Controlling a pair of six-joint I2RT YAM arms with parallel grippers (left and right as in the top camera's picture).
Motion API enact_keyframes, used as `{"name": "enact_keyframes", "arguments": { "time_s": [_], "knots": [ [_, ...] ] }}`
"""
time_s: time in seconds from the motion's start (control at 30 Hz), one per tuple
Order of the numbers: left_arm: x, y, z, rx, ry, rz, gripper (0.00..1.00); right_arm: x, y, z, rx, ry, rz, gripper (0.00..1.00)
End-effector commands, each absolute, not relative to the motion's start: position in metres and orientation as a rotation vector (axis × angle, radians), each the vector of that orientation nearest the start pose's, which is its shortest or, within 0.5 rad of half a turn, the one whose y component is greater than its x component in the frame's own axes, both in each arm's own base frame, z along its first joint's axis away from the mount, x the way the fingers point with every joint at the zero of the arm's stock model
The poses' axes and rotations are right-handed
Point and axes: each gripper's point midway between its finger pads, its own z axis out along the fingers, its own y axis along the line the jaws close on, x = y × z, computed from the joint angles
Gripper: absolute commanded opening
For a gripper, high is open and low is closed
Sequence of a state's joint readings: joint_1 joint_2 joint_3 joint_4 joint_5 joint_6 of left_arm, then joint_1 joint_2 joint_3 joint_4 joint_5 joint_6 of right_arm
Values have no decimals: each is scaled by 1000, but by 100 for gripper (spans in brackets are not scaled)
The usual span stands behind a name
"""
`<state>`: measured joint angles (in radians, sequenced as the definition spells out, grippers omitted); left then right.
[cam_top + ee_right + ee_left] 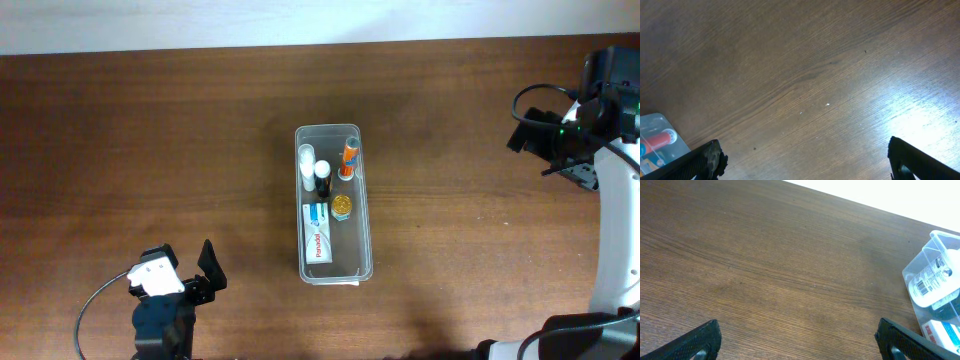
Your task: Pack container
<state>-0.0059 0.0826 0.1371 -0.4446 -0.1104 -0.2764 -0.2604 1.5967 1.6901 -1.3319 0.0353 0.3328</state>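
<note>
Bin (352, 250): clear, long and narrow, at mid-table (150, 150), well apart from both grippers.
Far end of bin: white bottle (306, 160) by the left wall; white-capped dark bottle (322, 179) just beside it; orange tube (348, 157) by the right wall.
Middle of bin: small gold round piece (343, 206), just beside the box.
Near half of bin: white-and-blue box (318, 232) lying flat along the left wall.
Writing on box: one red word, seemingly "Panadol", too small to be sure.
Label on bottle: white with a barcode and a round dark mark, seen through the bin wall in the left wrist view; print unreadable.
Tube: orange body, white end, seen at the bin corner in the right wrist view.
Left gripper (799, 347): spread wide, holding nothing, over bare wood at the near left.
Right gripper (807, 162): spread wide, holding nothing, over bare wood at the far right.
</note>
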Motion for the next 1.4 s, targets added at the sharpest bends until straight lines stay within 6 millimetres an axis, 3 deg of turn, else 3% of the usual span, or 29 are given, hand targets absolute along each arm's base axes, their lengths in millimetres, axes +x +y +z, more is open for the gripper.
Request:
{"name": "enact_keyframes", "arguments": {
  "time_s": [0.0, 0.63, 0.77, 0.93, 1.13, 1.23, 1.37],
  "knots": [
    [225, 17, 114, -332, 1927, -84, 99, 333, -95, 225, 834, 2689, -31, 99],
    [225, 17, 114, -332, 1927, -84, 99, 332, -94, 228, 828, 2680, -30, 98],
    [225, 17, 114, -332, 1927, -84, 99, 327, -73, 253, 732, 2628, -9, 98],
    [225, 17, 114, -332, 1926, -84, 99, 304, -60, 307, 443, 2495, -247, 98],
    [225, 17, 114, -332, 1927, -84, 99, 273, -35, 354, 346, 2335, -166, 98],
    [225, 17, 114, -332, 1926, -84, 99, 261, -33, 369, 339, 2254, -132, 98],
    [225, 17, 114, -332, 1927, -84, 99, 254, -39, 371, 354, 2116, -142, 99]
  ]
}}
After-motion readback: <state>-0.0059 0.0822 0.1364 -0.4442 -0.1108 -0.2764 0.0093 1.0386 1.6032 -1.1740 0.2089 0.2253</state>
